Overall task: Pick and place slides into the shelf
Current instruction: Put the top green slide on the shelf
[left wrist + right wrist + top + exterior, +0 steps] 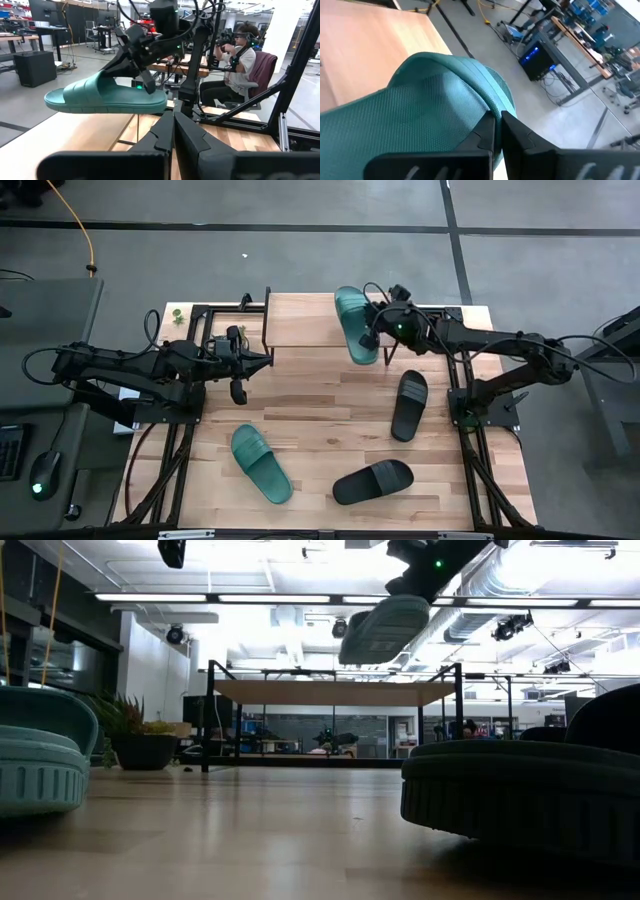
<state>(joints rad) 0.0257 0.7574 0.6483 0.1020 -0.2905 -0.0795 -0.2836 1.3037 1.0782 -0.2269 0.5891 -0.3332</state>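
Two black slides [409, 404], two teal slides [261, 463], one shelf [300, 318].

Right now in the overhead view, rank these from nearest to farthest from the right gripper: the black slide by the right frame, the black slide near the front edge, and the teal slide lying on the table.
From the right gripper, holding a teal slide:
1. Black slide by the right frame, nearest, right side.
2. Black slide near the front edge, front centre.
3. Teal slide lying on the table, farthest, front left.

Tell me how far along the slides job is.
Done: nothing sits on the shelf yet. In hand: the right gripper holds one teal slide in the air by the shelf's end. Left: the other teal slide and two black slides on the table.
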